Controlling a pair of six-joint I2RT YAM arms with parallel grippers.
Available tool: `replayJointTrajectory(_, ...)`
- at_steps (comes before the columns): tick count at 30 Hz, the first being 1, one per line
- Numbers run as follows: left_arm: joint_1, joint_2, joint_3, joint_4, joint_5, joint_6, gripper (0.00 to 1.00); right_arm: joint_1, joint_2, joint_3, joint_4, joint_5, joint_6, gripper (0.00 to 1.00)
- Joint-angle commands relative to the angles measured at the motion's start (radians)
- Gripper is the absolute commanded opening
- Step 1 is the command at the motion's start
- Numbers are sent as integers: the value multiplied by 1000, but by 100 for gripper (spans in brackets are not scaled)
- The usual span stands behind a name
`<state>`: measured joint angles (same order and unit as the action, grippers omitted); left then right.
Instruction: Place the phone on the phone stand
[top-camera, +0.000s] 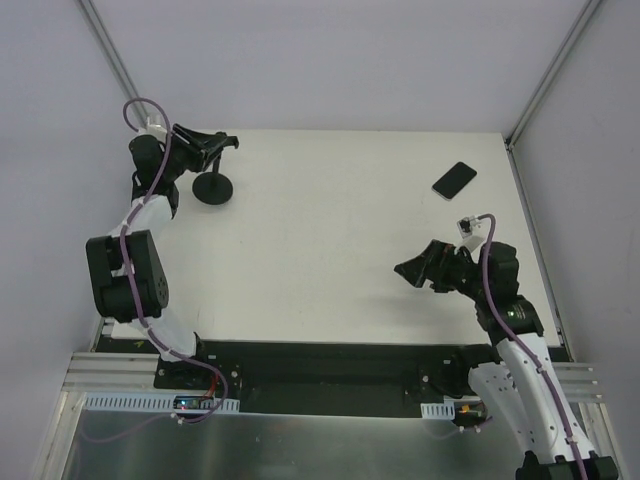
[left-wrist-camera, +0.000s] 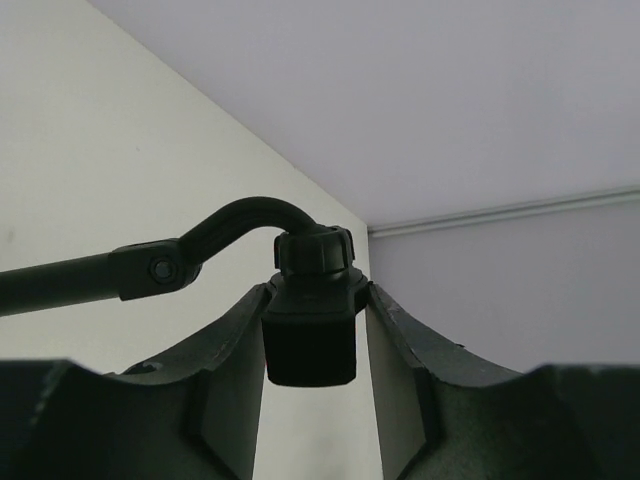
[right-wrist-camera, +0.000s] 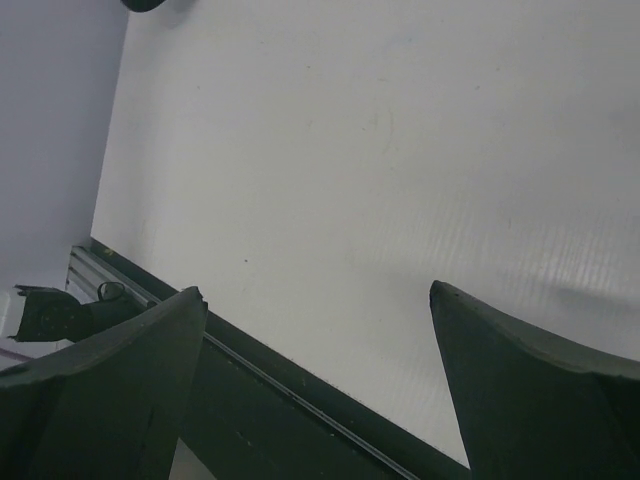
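- The right claw hovers over the near right of the counter, spread wide and empty.
- Beyond it, the phone lies flat near the far right corner, well apart from both claws and not yet picked up.
- Farthest off, at the far left, the left claw is narrowed onto the top bracket of the phone stand, moving it.
- Picking up and placing the phone are both left to do.
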<state>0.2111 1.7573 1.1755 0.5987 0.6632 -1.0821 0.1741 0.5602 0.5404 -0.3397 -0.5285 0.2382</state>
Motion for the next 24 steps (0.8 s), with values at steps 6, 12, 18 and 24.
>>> replayJointTrajectory(6,-98,-416,-336,39,-67,-71,0,105,118,3,-28,143,101,96)
replayJointTrajectory(12,-196,-606,-586,134,-132,-169,0,218,55,-7,-84,268,180,96)
replayJointTrajectory(18,-207,-686,-761,300,-154,-245,0,314,-85,12,-169,406,266,96)
replayJointTrajectory(24,-203,-702,-804,214,-53,-231,31,327,-63,82,-323,444,230,96)
